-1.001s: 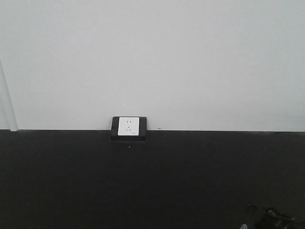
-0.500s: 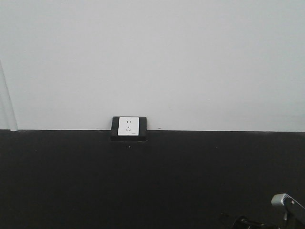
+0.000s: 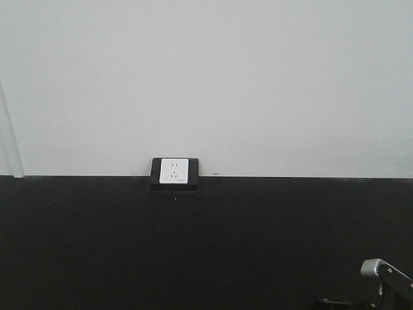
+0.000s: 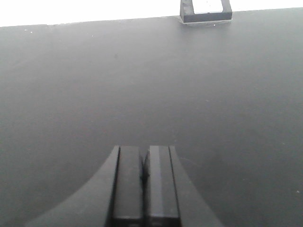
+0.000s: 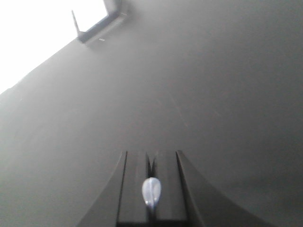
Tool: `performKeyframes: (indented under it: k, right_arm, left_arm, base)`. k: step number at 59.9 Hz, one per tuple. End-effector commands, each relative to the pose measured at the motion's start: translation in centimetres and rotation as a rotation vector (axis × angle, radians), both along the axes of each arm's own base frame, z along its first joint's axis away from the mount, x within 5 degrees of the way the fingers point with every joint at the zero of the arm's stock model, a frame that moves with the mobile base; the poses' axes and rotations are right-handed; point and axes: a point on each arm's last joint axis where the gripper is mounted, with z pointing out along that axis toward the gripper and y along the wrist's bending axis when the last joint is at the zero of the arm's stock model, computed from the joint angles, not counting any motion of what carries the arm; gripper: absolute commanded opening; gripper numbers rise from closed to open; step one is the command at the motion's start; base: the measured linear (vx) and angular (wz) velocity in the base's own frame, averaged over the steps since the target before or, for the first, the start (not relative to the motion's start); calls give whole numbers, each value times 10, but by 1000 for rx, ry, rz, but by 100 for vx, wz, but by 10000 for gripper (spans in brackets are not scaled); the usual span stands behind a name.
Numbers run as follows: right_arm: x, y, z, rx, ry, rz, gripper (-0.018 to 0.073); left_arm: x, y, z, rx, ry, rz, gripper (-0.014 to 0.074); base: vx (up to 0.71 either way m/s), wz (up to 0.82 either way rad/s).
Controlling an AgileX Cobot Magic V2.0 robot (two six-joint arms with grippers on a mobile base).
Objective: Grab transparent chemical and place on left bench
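No transparent chemical shows in any view. My left gripper [image 4: 145, 153] is shut, its two dark pads pressed together, and it hovers over the black bench top [image 4: 142, 85] with nothing held. My right gripper [image 5: 151, 158] is also shut over the same black surface [image 5: 199, 94]. A small pale glossy spot [image 5: 151, 191] sits on the seam between its pads; I cannot tell what it is. In the front view only grey and dark parts of the right arm [image 3: 385, 274] show at the bottom right corner.
A white power socket in a black frame [image 3: 174, 172] sits at the back edge of the bench against the pale wall [image 3: 206, 77]. It also shows in the left wrist view [image 4: 206, 9] and in the right wrist view [image 5: 97, 23].
In the front view the right arm has risen at the bottom right: dark parts a second ago, then a grey piece, now slightly further left.
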Motion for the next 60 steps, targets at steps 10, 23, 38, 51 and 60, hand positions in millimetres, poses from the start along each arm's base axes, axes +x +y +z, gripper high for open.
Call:
performKeyframes:
  k: [10, 23, 38, 51, 60]
  right_arm:
    - [-4, 1, 49, -139, -324, 86, -4]
    - [-28, -8, 82, -290, -425, 103, -3]
    - [-65, -21, 108, -443, -453, 124, -3]
    - [-97, -36, 118, -508, -415, 86, -3]
    - [-116, -44, 125, -512, -425, 53, -3]
  left_arm:
    - [-1, 0, 3, -14, -81, -1, -3]
    - [-1, 0, 3, -14, -81, -1, -3]
    - [-1, 0, 3, -14, -81, -1, -3]
    - [-1, 0, 3, -14, -81, -1, -3]
    - [-1, 0, 3, -14, -81, -1, -3]
  base:
    - [0, 0]
    - [0, 0]
    - [0, 0]
    - [0, 0]
    - [0, 0]
